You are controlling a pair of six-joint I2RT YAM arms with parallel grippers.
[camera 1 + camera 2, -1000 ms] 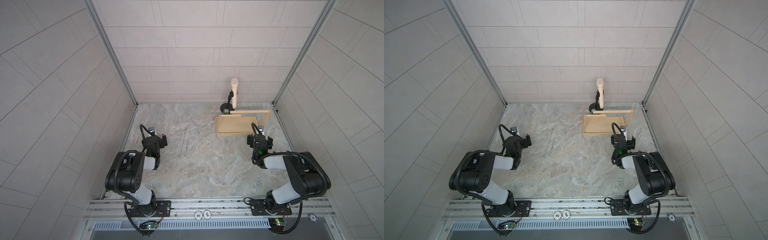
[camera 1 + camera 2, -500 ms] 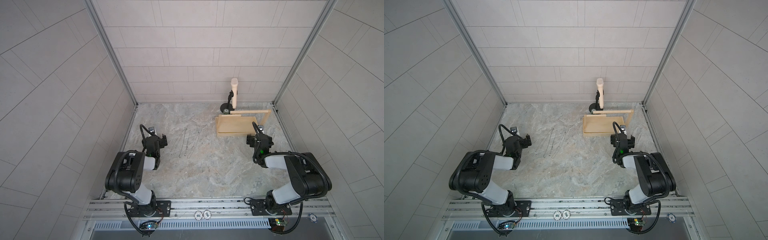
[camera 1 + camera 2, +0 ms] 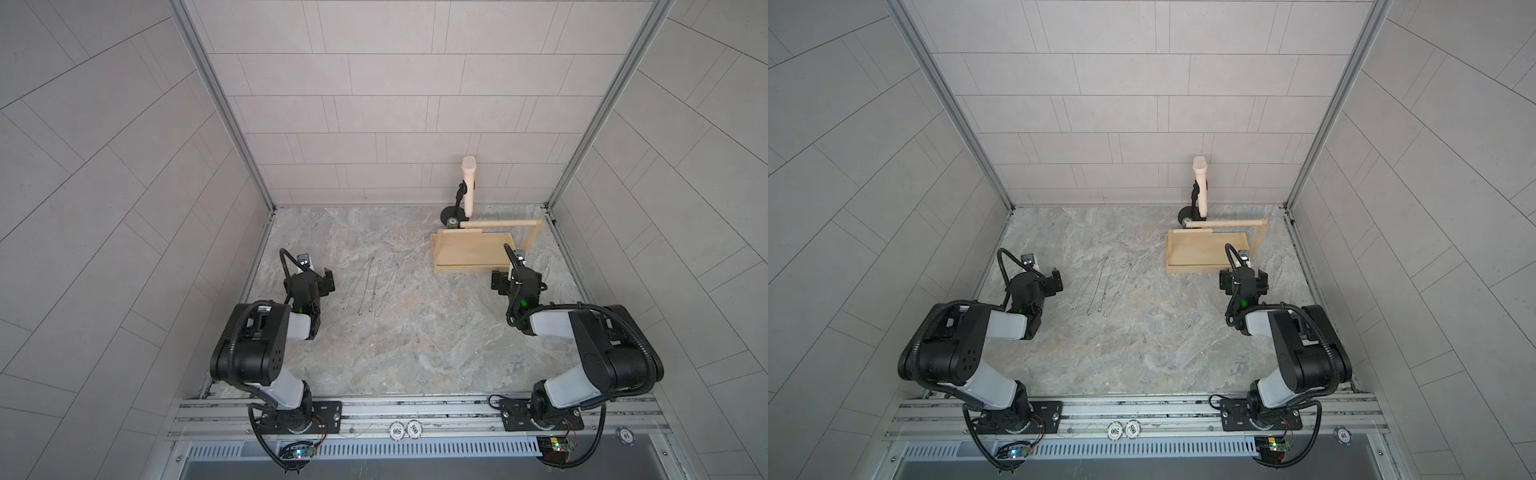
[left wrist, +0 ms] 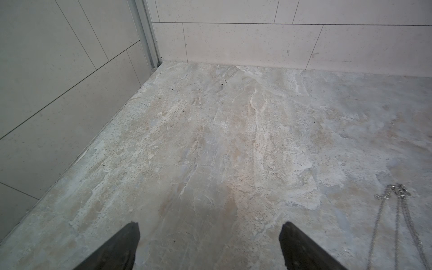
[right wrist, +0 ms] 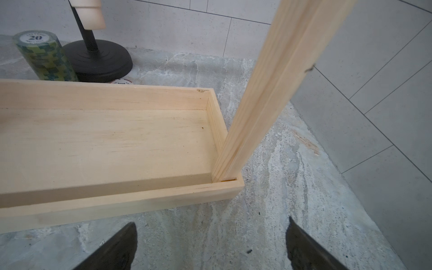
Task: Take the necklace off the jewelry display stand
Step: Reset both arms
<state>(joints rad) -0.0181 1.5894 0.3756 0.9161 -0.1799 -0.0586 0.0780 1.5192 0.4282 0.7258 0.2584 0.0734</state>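
Almost nothing shifts: left tool (image 4: pixel 209 236) and right tool (image 5: pixel 211 233) stay released, necklaces (image 4: pixel 400 189) lie on the tabletop (image 3: pixel 415 340), jewelry display stand (image 3: pixel 469 253) bare, seemingly finished.

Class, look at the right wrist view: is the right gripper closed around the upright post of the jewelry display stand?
No, the right gripper stands open and empty, short of the jewelry display stand.

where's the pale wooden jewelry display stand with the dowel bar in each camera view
In a top view: pale wooden jewelry display stand, back right of the table.
In a top view: same place.
Left wrist: not in it.
Right wrist: its tray and upright post, just beyond the right gripper.
Shared landmark: black round microphone-stand base behind it.
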